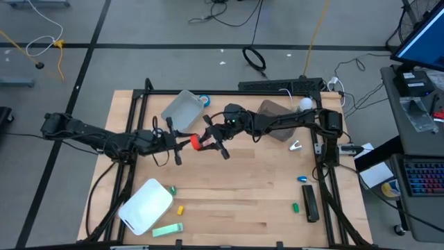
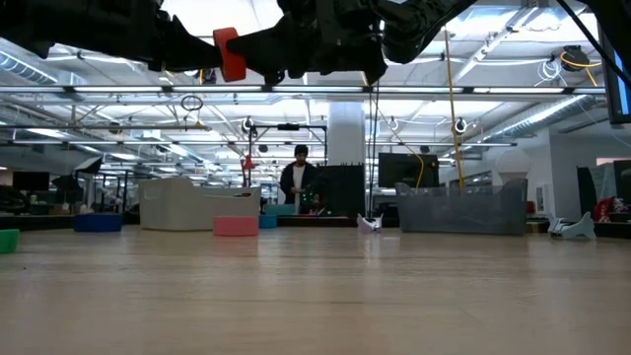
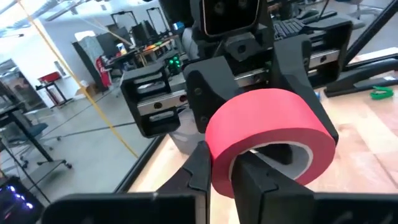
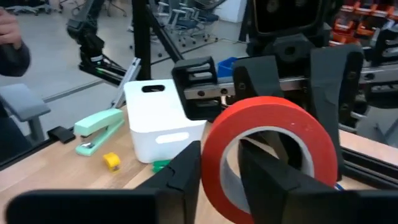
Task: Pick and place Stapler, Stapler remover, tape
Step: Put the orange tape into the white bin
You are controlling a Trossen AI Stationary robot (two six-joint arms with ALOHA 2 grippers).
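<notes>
Red tape roll (image 1: 196, 142) midair: left gripper (image 1: 186, 141) clamped tight on it, right gripper (image 1: 208, 137) fingers part-open around it.

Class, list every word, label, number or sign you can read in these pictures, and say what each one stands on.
None can be read.
Red tape roll: plain, no print visible.
White bin: no label shows.
Mint stapler: no brand legible.
Monitor at the table's side: screen too small to read.
</notes>
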